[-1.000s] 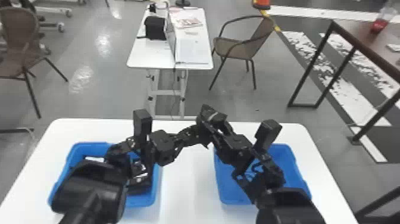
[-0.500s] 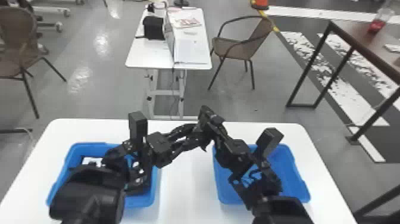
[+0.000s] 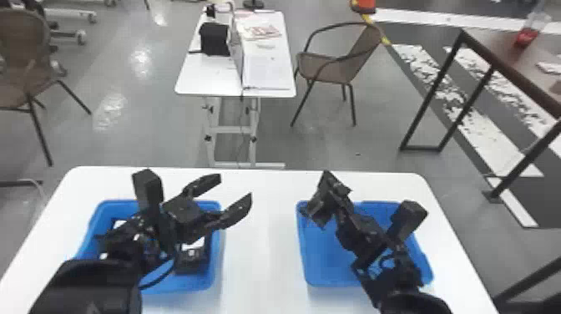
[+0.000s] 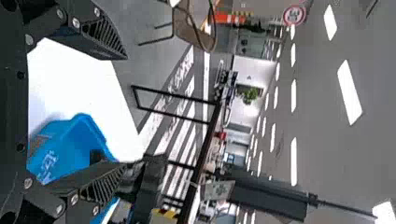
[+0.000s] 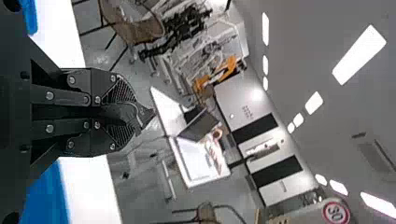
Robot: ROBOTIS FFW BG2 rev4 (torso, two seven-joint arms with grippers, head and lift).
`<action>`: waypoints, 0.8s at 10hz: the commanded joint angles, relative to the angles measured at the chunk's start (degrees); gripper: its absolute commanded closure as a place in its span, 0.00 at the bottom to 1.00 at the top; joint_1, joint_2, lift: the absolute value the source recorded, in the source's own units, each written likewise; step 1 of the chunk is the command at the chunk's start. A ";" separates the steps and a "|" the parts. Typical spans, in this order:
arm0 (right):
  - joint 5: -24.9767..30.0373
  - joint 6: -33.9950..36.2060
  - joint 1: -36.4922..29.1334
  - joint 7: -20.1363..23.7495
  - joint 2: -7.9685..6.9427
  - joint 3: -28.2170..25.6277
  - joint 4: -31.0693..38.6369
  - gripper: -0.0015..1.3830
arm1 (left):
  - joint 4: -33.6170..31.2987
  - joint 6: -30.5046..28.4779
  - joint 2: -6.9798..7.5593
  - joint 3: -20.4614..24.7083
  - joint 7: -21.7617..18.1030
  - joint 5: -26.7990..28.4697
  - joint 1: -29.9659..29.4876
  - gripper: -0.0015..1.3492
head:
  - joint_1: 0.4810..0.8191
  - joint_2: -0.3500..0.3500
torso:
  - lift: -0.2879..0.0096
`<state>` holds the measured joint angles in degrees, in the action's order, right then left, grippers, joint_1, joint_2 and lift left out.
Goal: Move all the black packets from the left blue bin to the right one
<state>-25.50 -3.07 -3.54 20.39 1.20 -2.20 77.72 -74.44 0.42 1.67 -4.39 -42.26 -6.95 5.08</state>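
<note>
black packet (image 5: 145, 116), pinched between two flat fingers, in right gripper (image 3: 327, 198)

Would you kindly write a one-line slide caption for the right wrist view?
The right gripper pinches a black packet, with a blue bin and the white table below.

In the head view, the tabletop (image 3: 263, 267) is white at 6 o'clock, the left bin (image 3: 196, 284) blue at 8, the right bin (image 3: 325, 259) blue at 5, the chair (image 3: 325, 69) brown at 1, and the grey floor (image 3: 146, 138) black-and-white striped towards 3.
</note>
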 commanded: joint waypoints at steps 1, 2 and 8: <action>-0.78 0.00 0.64 0.09 0.82 -3.78 -5.65 0.91 | -6.41 -1.21 -0.09 4.03 2.27 -0.25 -5.08 0.00 | 0.63 0.31 | 0.97; -0.78 -0.09 2.05 0.09 1.61 -4.92 -9.61 0.91 | -9.14 -1.74 -0.17 6.67 2.80 -1.05 -7.55 0.00 | 0.63 0.30 | 0.97; -3.32 -4.05 3.10 -1.49 2.58 -7.73 -11.63 0.07 | -11.42 -5.43 -1.82 12.82 3.76 -1.75 -12.12 0.10 | 0.63 0.27 | 0.97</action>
<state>-28.72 -5.91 0.90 18.98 4.40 -9.86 63.10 -85.86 -4.12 0.24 7.56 -38.49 -9.03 -6.57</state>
